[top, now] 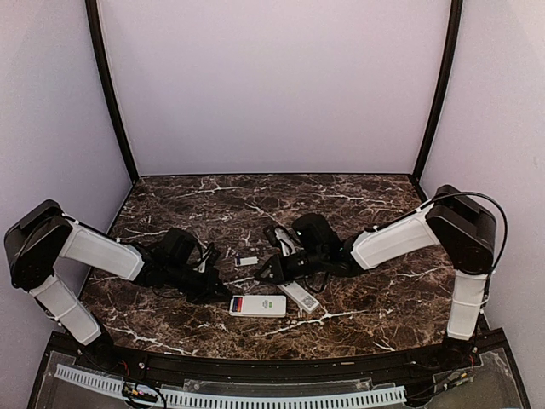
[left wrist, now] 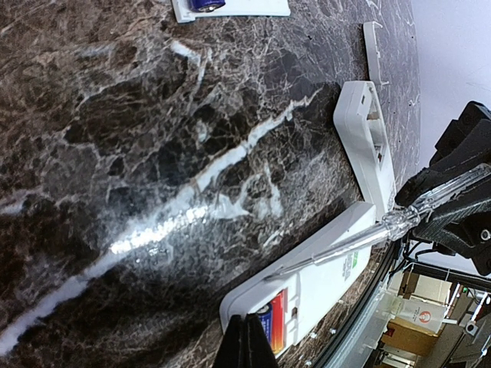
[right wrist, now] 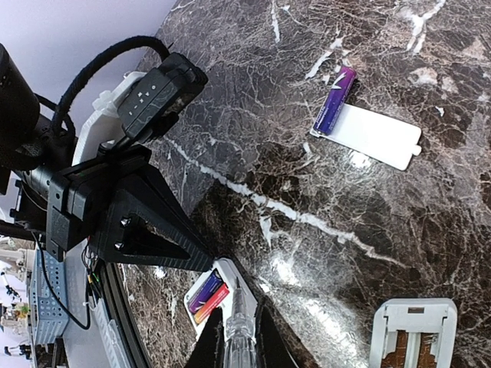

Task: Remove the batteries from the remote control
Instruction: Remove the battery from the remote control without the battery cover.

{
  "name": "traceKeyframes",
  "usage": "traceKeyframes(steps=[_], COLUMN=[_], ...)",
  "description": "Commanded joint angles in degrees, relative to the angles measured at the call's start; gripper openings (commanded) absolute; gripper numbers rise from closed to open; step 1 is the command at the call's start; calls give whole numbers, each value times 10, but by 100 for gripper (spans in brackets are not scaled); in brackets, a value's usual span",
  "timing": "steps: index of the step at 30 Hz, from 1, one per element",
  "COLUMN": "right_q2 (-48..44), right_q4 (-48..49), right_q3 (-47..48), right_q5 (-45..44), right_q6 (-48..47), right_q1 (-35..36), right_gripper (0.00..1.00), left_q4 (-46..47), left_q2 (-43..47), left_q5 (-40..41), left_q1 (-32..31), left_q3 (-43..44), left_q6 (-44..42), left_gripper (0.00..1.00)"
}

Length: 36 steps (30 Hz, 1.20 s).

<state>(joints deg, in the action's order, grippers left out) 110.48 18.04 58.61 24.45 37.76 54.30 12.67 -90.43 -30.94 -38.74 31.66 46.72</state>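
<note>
left gripper [left wrist: 245, 345] is pressed together with nothing between the tips, parked right at the open end of the white remote [left wrist: 330, 276]. two batteries [left wrist: 270, 326] sit in its compartment. right gripper [right wrist: 236, 343] is clamped on a clear-handled screwdriver [right wrist: 235, 310], shaft angled over that remote. one purple battery [right wrist: 334, 100] lies loose against a white cover plate [right wrist: 376, 136] on the marble table [right wrist: 307, 192]. a second remote [right wrist: 414, 333] lies nearby, compartment open.

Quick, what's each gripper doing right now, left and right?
Left gripper: jaws closed, nothing seen between them.
Right gripper: jaws closed on the clear-handled screwdriver.
</note>
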Motion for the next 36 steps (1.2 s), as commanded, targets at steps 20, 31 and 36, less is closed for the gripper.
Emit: traceKeyframes(steps=[20, 31, 36], right_q2=[16, 21, 22], right_q4=[52, 48, 39], right_q3=[6, 4, 3], right_q5=[25, 37, 34], right_q6=[22, 24, 20], right_q1=[-3, -1, 0], right_gripper=[0, 0, 0], left_q4=[-27, -30, -30], left_q2=[-16, -18, -16], left_q5=[-7, -6, -4], left_q1=[-7, -7, -7], left_q3=[-14, -13, -13], left_q6=[-8, -10, -9], left_gripper=[0, 0, 0])
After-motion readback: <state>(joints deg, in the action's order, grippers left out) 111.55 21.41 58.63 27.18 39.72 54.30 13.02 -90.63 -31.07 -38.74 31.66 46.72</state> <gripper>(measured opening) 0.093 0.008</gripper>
